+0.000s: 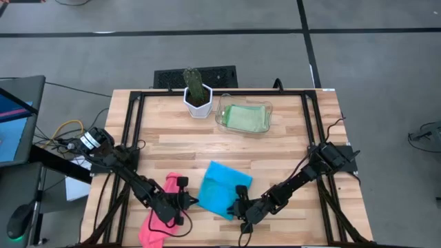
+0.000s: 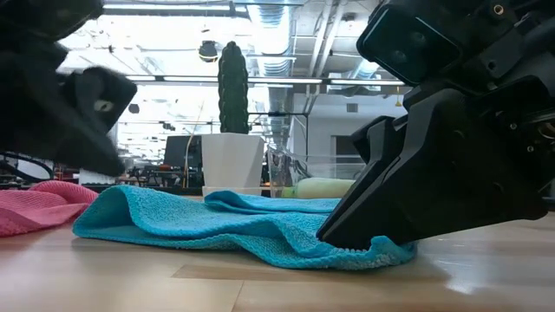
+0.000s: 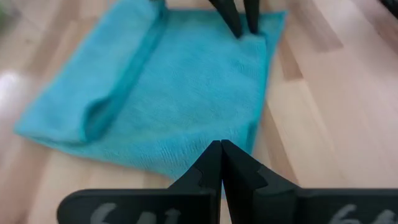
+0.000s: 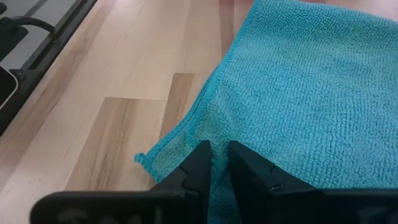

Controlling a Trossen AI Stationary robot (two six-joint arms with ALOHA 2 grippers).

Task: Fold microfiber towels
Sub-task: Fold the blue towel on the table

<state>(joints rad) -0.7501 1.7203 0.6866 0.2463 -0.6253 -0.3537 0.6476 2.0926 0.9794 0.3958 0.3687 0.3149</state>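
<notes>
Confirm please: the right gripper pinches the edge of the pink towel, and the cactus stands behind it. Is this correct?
Not quite. The right gripper is part open at the edge of the turquoise towel, as the right wrist view shows; the pink towel lies near the left arm. The cactus does stand behind.

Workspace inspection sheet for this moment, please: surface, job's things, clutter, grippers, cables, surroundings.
Surface: wooden table, bare across the middle.
Job's things: turquoise towel lies partly folded near the front edge; pink towel is bunched at the front left; light green towel sits in the clear tray at the back.
Clutter: potted cactus beside the tray.
Grippers: left gripper shut, empty, at the turquoise towel's left edge; right gripper part open at that towel's near corner.
Cables: yellow and dark cables on the floor left of the table.
Surroundings: grey floor, a screen at far left; no people seen.
</notes>
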